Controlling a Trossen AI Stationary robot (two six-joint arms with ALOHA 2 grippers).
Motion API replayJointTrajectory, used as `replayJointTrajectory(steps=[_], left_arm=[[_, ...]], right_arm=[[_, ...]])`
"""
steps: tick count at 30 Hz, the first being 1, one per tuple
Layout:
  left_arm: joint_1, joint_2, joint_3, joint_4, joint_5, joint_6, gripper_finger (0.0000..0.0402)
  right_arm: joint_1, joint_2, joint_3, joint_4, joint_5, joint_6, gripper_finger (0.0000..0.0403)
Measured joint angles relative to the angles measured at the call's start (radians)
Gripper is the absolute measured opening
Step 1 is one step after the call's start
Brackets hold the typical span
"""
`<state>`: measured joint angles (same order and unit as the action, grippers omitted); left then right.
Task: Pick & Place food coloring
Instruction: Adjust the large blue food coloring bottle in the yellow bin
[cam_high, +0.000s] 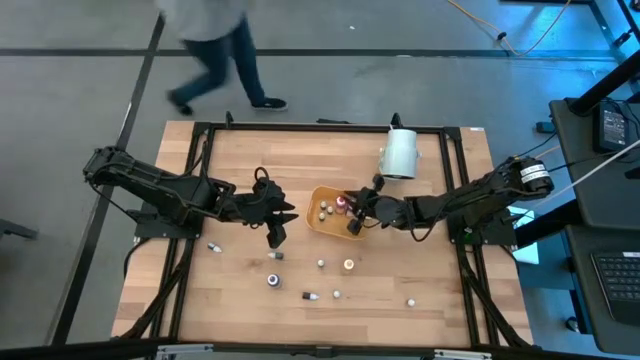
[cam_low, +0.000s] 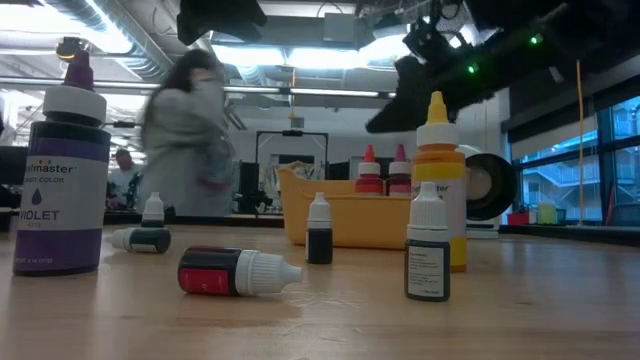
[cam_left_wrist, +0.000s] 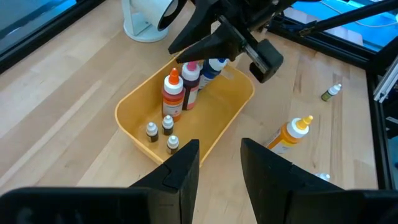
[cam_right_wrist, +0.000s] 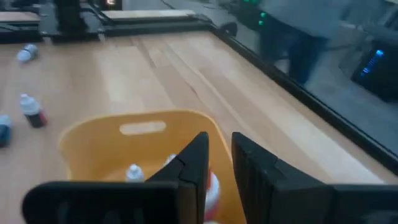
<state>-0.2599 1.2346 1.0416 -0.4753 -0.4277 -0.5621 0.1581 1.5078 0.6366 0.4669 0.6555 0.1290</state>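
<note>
1. several food coloring bottles (cam_left_wrist: 177, 93) stand upright inside the orange tray (cam_high: 318, 222) (red, orange, blue and small white caps).
2. more small bottles (cam_high: 272, 281) lie scattered on the wooden table (cam_high: 240, 160), on the side of the tray away from the white cylinder (cam_high: 400, 152).
3. the right gripper (cam_high: 356, 212) hovers over the tray's edge, fingers slightly parted, holding nothing.
4. the left gripper (cam_high: 281, 221) sits just beside the tray, opposite the right one, fingers parted and empty.
5. a person (cam_high: 215, 50) walks beyond the table.

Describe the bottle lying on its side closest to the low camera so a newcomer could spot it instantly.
On the wooden table, in front of the orange tray, find the bottle lying on its side. It has a red label and a white cap pointing toward the upright dark vial; another small bottle near it also lies on its side.
</note>
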Motion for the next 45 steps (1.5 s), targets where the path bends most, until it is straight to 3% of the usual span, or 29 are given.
replayJointTrajectory(steps=[2,6,8,14,21,25,29,32,40,45], left_arm=[[0.0,0.0,0.0,0.0,0.0,0.0,0.0114],[0.0,0.0,0.0,0.0,0.0,0.0,0.0114],[0.0,0.0,0.0,-0.001,0.001,0.0,0.0114],[0.0,0.0,0.0,-0.001,0.0,0.0,0.0114],[0.001,0.0,0.0,0.0,0.0,0.008,0.0114],[0.001,0.0,0.0,0.0,0.0,0.008,0.0114],[0.001,0.0,0.0,0.0,0.004,0.008,0.0114],[0.001,0.0,0.0,0.0,0.005,0.008,0.0114],[0.001,0.0,0.001,0.0,0.003,0.042,0.0114],[0.001,0.0,0.001,0.0,0.003,0.044,0.0114]], right_arm=[[0.002,-0.004,0.022,-0.003,-0.101,-0.033,0.0073],[0.036,-0.027,0.061,-0.104,-0.402,-0.089,0.0073],[0.068,-0.051,0.064,-0.222,-0.449,-0.083,0.0073],[0.143,-0.102,0.064,-0.582,-0.439,0.018,0.0073],[0.168,-0.148,0.064,-0.59,-0.261,0.049,0.0073],[0.161,-0.173,0.064,-0.622,-0.271,0.001,0.0073],[0.113,-0.183,0.105,-0.711,-0.351,0.039,0.0079],[0.071,-0.172,0.144,-0.747,-0.388,0.037,0.0107],[0.032,-0.136,0.175,-0.719,-0.467,-0.17,0.0237],[0.027,-0.086,0.176,-0.716,-0.468,-0.24,0.0265]])
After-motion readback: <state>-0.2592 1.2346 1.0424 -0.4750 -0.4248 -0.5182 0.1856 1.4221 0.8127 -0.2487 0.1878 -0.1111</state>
